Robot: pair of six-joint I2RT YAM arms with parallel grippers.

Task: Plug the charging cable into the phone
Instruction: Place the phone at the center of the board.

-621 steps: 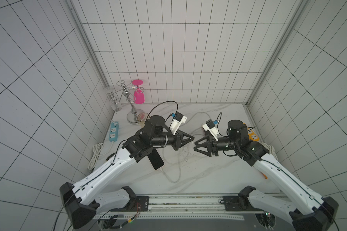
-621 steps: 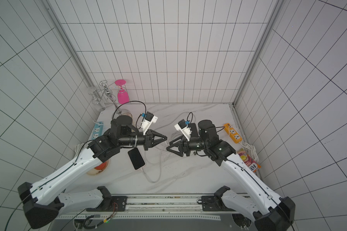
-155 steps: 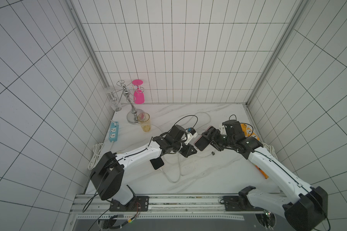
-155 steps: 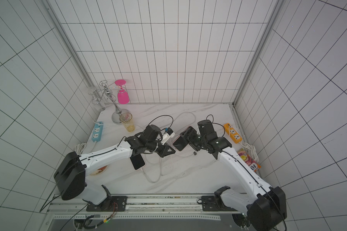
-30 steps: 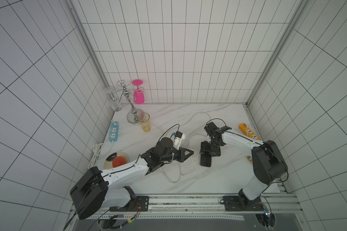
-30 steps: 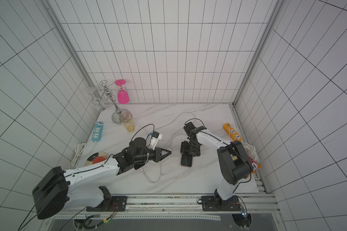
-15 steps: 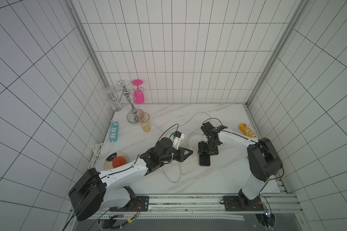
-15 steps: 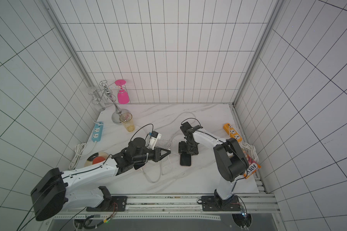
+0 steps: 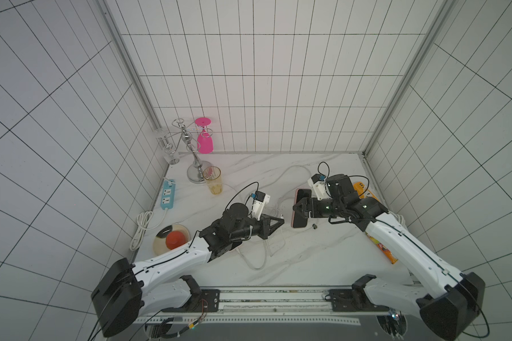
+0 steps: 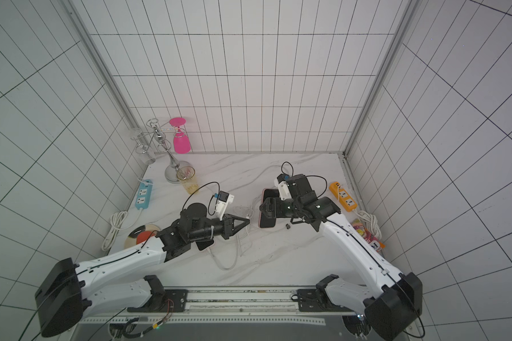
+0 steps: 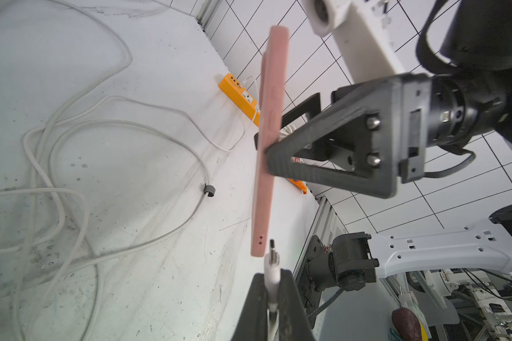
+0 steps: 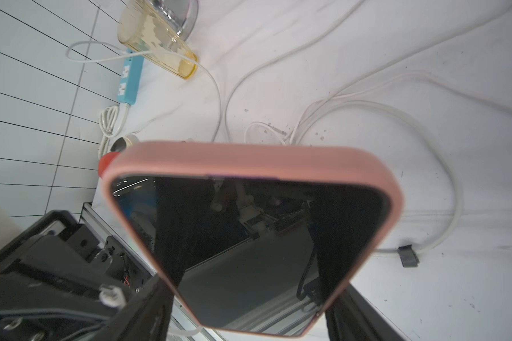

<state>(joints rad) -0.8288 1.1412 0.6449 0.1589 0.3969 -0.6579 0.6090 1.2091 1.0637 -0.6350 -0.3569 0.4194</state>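
We see the right gripper (image 9: 302, 211) with its jaws spread wide and clamped on the two long sides of the phone (image 9: 299, 223). The phone is a dark-screened handset in a pink case. It is held clear of the marble table (image 9: 308, 259), on edge, with its screen (image 12: 249, 230) facing the right wrist camera. The left gripper (image 9: 280, 220) is pinched tight on the white plug (image 11: 272, 270) of the charging cable (image 9: 260, 251), whose slack lies in loops on the table below. In the left wrist view the plug's metal tip points at the phone's (image 11: 268, 118) lower end, just beside two small holes. It is not seated in the port, and we cannot tell whether it touches the case. As for containers, an amber see-through tumbler (image 9: 213, 180) stands upright just beside the base of a metal glass rack (image 9: 186, 138), and we cannot make out any contents in it. A pink glass (image 9: 205, 141) and a clear glass (image 9: 170, 153) hang upside down from the rack's arms. A shallow plate (image 9: 160, 239) near the left arm holds one round red thing (image 9: 176, 239). A blue power strip (image 9: 167, 196) lies by the left wall and an orange power strip (image 10: 342, 199) by the right wall, both well apart from the phone.
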